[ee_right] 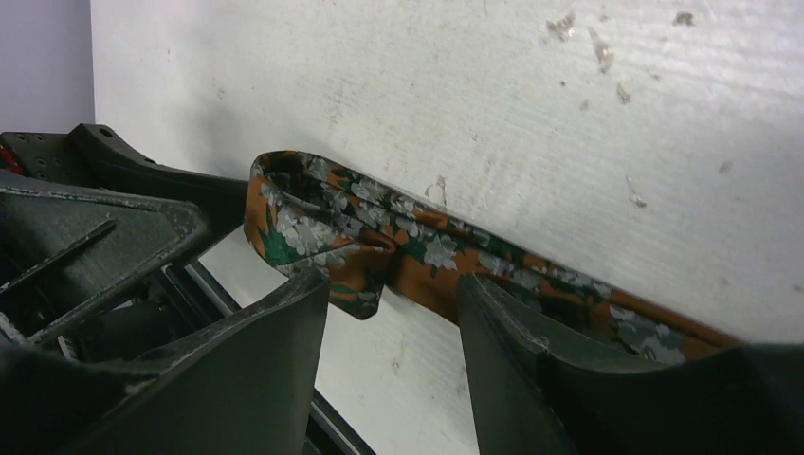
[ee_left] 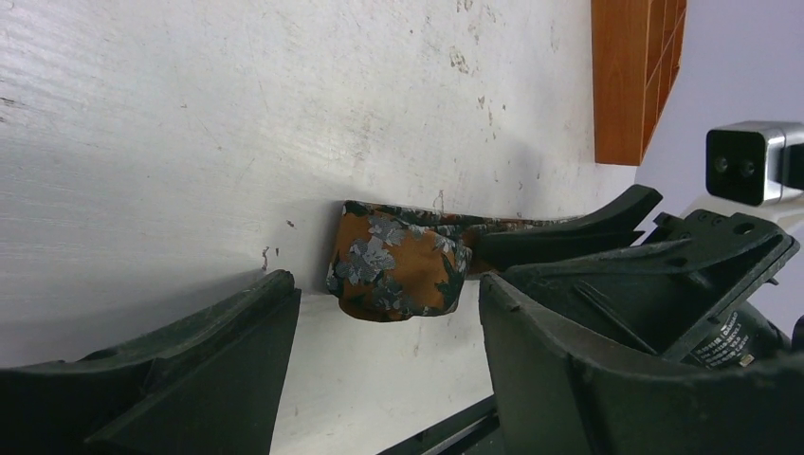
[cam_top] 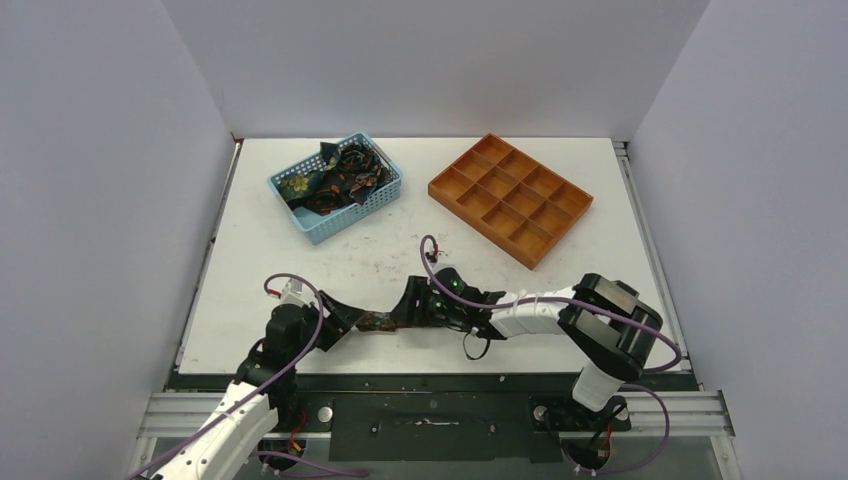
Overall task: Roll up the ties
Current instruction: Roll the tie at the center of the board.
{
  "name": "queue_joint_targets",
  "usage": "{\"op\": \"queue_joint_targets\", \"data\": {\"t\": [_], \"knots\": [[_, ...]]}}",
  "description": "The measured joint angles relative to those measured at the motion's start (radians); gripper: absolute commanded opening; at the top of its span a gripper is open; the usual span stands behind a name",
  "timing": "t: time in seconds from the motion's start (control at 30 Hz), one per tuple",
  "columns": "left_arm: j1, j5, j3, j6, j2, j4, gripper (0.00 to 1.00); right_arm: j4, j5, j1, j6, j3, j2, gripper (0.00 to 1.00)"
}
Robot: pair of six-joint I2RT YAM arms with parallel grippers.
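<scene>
One tie (cam_top: pixel 381 322), orange with grey and green flowers, lies near the table's front edge between my two grippers. Its end is folded over into a small loop (ee_left: pixel 398 270). My left gripper (cam_top: pixel 343 313) is open, and the folded end sits just beyond its fingertips (ee_left: pixel 275 294) without touching. My right gripper (cam_top: pixel 418 303) is open and faces the same end from the other side. In the right wrist view the tie (ee_right: pixel 417 251) runs from the loop on the left to under the right finger (ee_right: pixel 493 313). More ties (cam_top: pixel 340 175) lie heaped in the light-blue basket.
The light-blue mesh basket (cam_top: pixel 300 226) stands at the back left. The orange compartment tray (cam_top: pixel 445 190) stands at the back right and also shows in the left wrist view (ee_left: pixel 626 85). The table's front edge and black rail run just below both grippers.
</scene>
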Motion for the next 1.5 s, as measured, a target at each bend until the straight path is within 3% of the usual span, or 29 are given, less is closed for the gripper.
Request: {"op": "queue_joint_targets", "data": {"t": [0.47,0.7,0.93,1.27,1.5], "knots": [[0.003,0.019,-0.009,-0.011,-0.001,0.005,0.66,0.117,0.067,0.060,0.115,-0.063,0.012,0.46],[0.004,0.025,-0.010,-0.011,-0.001,0.005,0.66,0.121,0.070,0.060,0.117,-0.028,0.060,0.32],[0.004,0.026,-0.017,-0.011,0.000,0.010,0.66,0.120,0.059,0.060,0.093,-0.003,0.087,0.15],[0.011,0.028,-0.018,-0.011,0.007,0.011,0.66,0.098,0.020,0.061,-0.017,0.056,0.087,0.06],[0.013,0.028,-0.017,-0.011,0.011,0.011,0.65,0.072,-0.008,0.058,-0.077,0.089,0.100,0.05]]}}
